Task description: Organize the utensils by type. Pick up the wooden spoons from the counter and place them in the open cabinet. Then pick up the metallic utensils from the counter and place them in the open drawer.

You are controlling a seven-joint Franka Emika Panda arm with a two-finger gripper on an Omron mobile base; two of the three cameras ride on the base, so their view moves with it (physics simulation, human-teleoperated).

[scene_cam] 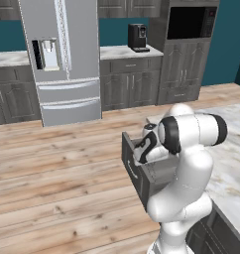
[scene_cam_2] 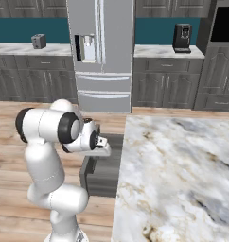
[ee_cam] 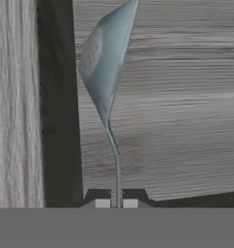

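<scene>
Right now the end effector [ee_cam: 116, 204] pinches the thin handle of the metal spoon [ee_cam: 105, 68], bowl hanging over the open drawer [scene_cam: 142, 174]; so slim a hold could let it swivel and miss.

The metal spoon [ee_cam: 107, 72] hangs over the open drawer [scene_cam: 134, 171], which juts from the counter [scene_cam_2: 182, 175] over the wooden floor.

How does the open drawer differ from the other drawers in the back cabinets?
The open drawer is pulled out of the island, box exposed; the back drawers sit shut and flush. The arm reaches into the open drawer, the gripper holding a metal spoon over its floor; nothing is near the back drawers. Both are dark grey.
</scene>
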